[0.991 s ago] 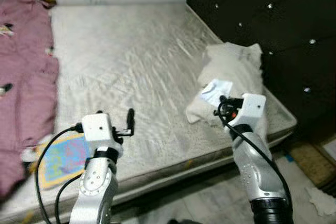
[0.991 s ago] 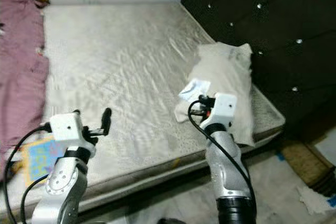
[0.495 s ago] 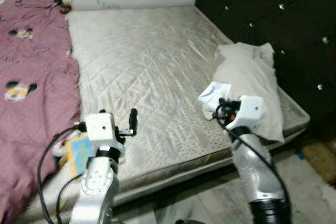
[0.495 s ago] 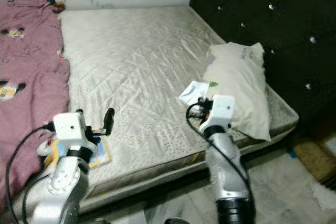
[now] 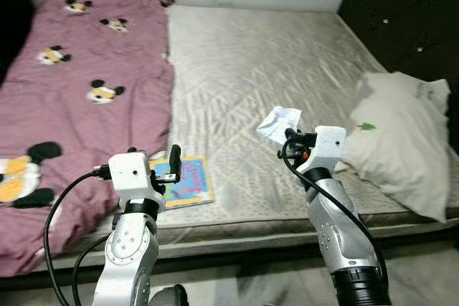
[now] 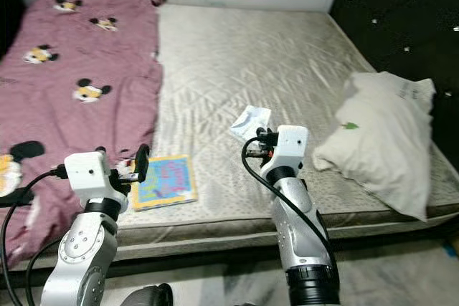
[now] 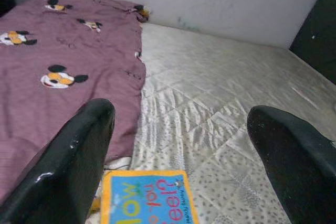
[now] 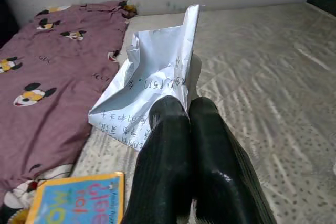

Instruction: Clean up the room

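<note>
My right gripper [image 8: 181, 111] is pinched on just 1 corner of the crumpled paper [image 8: 149, 80], so it may slip free. My left gripper [image 7: 181, 145], fingers spread, hovers above the book [image 5: 183, 180] near the mattress [image 5: 287, 55] edge.

Bed [image 5: 287, 55] with blanket [image 5: 79, 91] spread over its left part and pillow [image 5: 405, 141] at its right edge, against the headboard [image 5: 409, 12]. A book [image 5: 188, 180] lies on the mattress near the front edge, just right of the blanket. The left claw [image 5: 172, 166] hangs above the book's left side. The right claw [image 5: 290, 137], between book and pillow, holds a crumpled paper [image 5: 278, 122] above the mattress.
</note>
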Robot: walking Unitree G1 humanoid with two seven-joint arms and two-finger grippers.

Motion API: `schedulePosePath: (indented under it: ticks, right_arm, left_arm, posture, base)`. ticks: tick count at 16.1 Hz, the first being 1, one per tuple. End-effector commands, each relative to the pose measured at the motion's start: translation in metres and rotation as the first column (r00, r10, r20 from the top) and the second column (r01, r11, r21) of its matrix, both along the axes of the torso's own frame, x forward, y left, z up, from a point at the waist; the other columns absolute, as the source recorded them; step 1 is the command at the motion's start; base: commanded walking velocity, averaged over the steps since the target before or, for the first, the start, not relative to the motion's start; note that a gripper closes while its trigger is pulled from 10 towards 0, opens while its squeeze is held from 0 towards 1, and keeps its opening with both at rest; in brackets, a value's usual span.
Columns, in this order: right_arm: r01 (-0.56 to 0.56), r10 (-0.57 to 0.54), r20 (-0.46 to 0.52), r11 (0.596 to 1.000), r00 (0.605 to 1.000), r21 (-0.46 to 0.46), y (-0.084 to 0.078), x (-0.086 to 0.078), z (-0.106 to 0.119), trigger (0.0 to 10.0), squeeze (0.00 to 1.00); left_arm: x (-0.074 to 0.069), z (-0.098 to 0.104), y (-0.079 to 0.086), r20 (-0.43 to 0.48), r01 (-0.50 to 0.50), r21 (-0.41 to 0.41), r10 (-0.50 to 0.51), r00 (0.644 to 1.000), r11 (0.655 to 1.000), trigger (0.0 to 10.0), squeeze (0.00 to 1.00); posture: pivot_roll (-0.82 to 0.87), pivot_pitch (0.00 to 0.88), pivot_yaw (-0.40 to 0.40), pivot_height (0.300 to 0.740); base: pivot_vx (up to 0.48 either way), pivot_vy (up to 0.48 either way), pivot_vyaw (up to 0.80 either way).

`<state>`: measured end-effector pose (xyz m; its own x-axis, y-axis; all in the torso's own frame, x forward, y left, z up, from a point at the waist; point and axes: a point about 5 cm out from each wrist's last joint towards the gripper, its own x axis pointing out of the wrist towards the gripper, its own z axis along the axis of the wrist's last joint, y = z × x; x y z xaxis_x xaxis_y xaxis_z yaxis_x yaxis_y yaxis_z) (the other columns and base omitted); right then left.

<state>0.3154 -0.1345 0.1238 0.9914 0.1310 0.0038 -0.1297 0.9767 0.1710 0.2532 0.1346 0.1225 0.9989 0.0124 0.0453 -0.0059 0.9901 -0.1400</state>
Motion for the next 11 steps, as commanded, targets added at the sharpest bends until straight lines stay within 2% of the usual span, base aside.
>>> schedulePosePath:
  ticks: [1, 8, 11]
  right_arm:
    - [0.008, -0.008, -0.007, 1.0, 1.0, 0.002, -0.0019, -0.0005, -0.0022, 10.0, 0.0]
    - [-0.009, 0.01, 0.006, 1.0, 1.0, -0.014, -0.0001, -0.0009, -0.002, 10.0, 0.0]
    - [-0.004, 0.006, 0.029, 0.998, 1.0, -0.065, 0.0002, -0.0008, -0.0012, 10.0, 0.0]
  left_arm:
    - [0.0004, -0.0005, -0.0041, -0.001, 0.01, -0.013, -0.01, 1.0, 1.0, 10.0, 0.0]
    - [0.0004, -0.0004, -0.0052, 0.002, 0.012, -0.008, -0.012, 1.0, 1.0, 10.0, 0.0]
    - [0.0005, -0.0007, -0.0064, 0.002, 0.019, -0.005, -0.019, 1.0, 1.0, 10.0, 0.0]
  posture:
    - [-0.03, 0.12, -0.089, 0.74]
    - [-0.03, 0.118, -0.09, 0.74]
    - [-0.03, 0.117, -0.092, 0.74]
  base:
    - [0.0, 0.48, 0.0]
    - [0.0, 0.48, 0.0]
    - [0.0, 0.48, 0.0]
